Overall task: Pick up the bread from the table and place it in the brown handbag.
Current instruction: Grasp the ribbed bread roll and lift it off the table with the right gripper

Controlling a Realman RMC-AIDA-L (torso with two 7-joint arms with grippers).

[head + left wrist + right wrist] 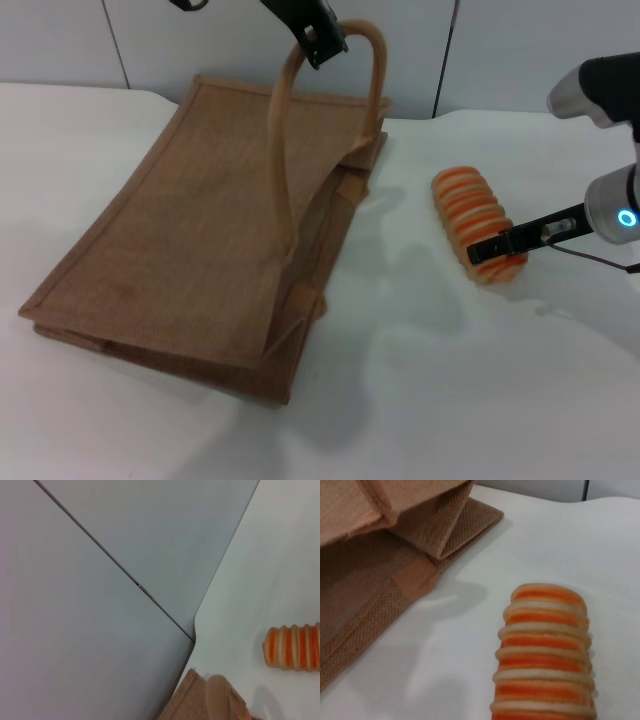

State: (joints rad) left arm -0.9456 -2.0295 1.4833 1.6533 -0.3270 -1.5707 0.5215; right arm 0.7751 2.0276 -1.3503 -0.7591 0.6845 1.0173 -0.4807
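The bread [466, 212], a small loaf with orange ridges, lies on the white table [480, 390] to the right of the brown handbag [200, 230]. The bag lies flat with its mouth toward the bread. My left gripper [318, 40] is shut on one arched handle [285, 150] and holds it up, lifting the upper side of the mouth. My right gripper [497, 250] is open at the bread's near end, one dark finger crossing over it. The bread also shows in the left wrist view [295, 647] and close up in the right wrist view [545, 655].
The table's far edge meets a grey panelled wall [500, 50] just behind the bag. The bag's open corner [445, 535] lies a short way from the bread. Bare white tabletop lies in front of the bag and the bread.
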